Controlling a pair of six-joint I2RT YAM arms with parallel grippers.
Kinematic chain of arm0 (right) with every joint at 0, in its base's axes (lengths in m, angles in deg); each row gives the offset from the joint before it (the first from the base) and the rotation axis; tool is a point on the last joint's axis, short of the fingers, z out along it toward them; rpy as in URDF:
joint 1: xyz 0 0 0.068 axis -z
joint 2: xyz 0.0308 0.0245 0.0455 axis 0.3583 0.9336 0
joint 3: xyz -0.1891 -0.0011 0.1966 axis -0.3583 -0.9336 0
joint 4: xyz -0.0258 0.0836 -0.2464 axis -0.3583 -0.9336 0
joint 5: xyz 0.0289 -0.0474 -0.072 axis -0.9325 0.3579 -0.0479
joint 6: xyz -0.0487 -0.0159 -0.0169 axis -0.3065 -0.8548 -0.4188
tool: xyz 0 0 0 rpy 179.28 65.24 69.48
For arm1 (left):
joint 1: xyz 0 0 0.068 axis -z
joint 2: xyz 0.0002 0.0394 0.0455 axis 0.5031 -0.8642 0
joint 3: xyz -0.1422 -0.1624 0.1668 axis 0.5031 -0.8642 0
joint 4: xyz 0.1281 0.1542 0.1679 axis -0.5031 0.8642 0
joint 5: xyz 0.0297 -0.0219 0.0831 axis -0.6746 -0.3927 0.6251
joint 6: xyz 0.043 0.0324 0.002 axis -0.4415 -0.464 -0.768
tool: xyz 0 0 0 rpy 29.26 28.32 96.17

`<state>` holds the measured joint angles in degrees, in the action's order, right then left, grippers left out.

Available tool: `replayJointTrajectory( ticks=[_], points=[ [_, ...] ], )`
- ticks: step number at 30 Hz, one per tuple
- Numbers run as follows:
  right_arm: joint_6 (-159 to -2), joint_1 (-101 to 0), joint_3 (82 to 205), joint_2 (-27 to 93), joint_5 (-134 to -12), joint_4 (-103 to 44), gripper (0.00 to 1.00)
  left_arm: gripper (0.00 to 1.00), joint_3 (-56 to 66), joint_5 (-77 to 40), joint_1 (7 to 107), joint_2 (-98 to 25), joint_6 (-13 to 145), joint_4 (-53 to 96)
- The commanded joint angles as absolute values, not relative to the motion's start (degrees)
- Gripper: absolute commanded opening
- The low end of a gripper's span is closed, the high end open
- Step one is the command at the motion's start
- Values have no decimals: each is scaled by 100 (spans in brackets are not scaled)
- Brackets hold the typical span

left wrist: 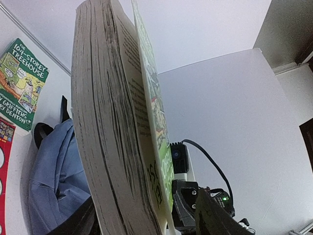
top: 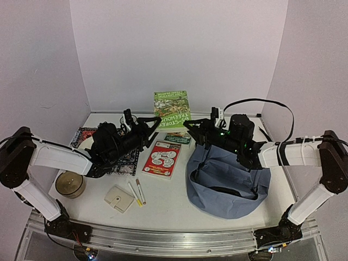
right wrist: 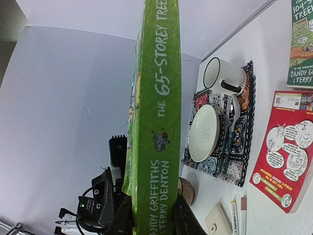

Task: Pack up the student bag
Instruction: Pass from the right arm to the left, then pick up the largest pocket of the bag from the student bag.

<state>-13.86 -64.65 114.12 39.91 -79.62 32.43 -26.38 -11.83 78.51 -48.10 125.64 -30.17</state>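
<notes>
The student bag (top: 228,185), blue-grey fabric with its mouth open, lies at the right front; it also shows in the left wrist view (left wrist: 54,166). A green book, "The 65-Storey Treehouse" (top: 172,106), stands upright at the back centre between both grippers. My right gripper (top: 191,128) is shut on its spine (right wrist: 159,98), one finger on each side (right wrist: 154,215). My left gripper (top: 151,126) straddles the page edge (left wrist: 112,122). One finger is against the pages. The other finger (left wrist: 215,220) stands a little off the cover.
A dark green Treehouse book (top: 179,137) and a red book (top: 162,157) lie mid-table. A patterned placemat (right wrist: 239,147) holds a mug (right wrist: 224,76), plate (right wrist: 204,132) and spoon. A round jar (top: 69,184), two pens (top: 137,191) and a beige wallet (top: 119,198) lie at the left front.
</notes>
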Motion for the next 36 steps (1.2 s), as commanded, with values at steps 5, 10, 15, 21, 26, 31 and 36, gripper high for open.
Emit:
replayJointTrajectory(
  ticks=[5, 10, 15, 21, 26, 31, 36],
  points=[
    [-1724, -6497, 11764, 3808, -8359, 3684, 0, 36, -2488, -1229, 7783, -4701, 12208, -3425],
    [-2323, -6494, 11852, 3794, -8476, 2985, 18, 7, -2661, -1239, 7635, -4639, 12184, -3420],
    [-3612, -6494, 12131, 3469, -8391, 1339, 41, 0, -2931, -1367, 7416, -4505, 12212, -3422],
    [-5335, -6494, 12411, 2693, -7628, -1335, 59, 0, -3208, -1667, 7166, -4303, 12211, -3384],
    [-6239, -6494, 12691, 2283, -7268, -3400, 63, 0, -3330, -2146, 7000, -4251, 12277, -3280],
    [-6762, -6495, 12920, 2147, -7401, -5031, 64, 0, -3332, -2608, 6950, -4185, 12239, -3043],
    [-6886, -6568, 12944, 1986, -7674, -5934, 64, 0, -3256, -3078, 6918, -4067, 12062, -2638]
  ],
)
